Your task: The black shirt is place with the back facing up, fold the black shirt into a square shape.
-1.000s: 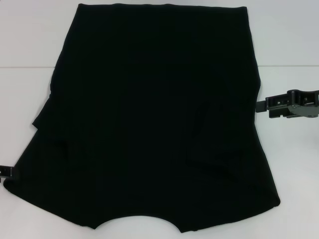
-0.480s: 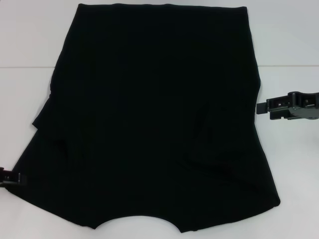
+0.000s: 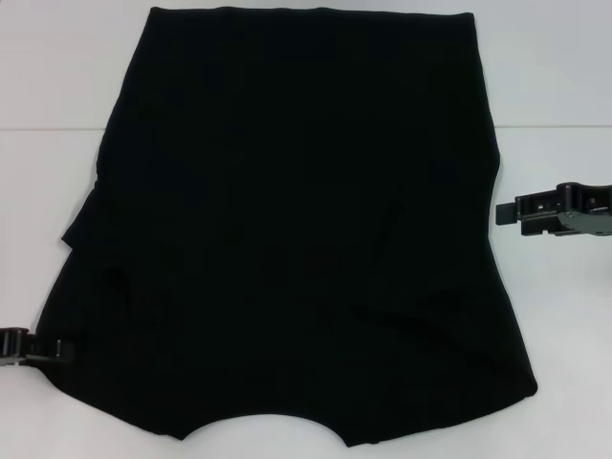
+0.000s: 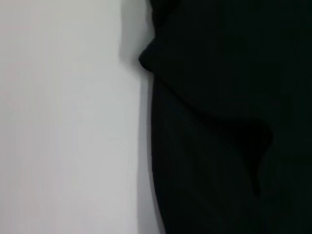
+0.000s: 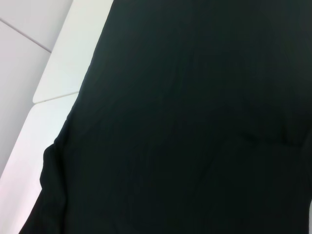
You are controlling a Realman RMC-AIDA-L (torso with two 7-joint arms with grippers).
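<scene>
Sleeves folded in. Left gripper [image 3: 59,346] at black shirt [image 3: 296,229] near-left edge, right gripper [image 3: 504,212] beside right edge; fingers' state unclear. Next: grasp edges.

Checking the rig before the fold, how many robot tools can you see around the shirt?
2. The left tool is at the black shirt's near left edge; the right tool is just off its right edge. None seems hidden.
</scene>
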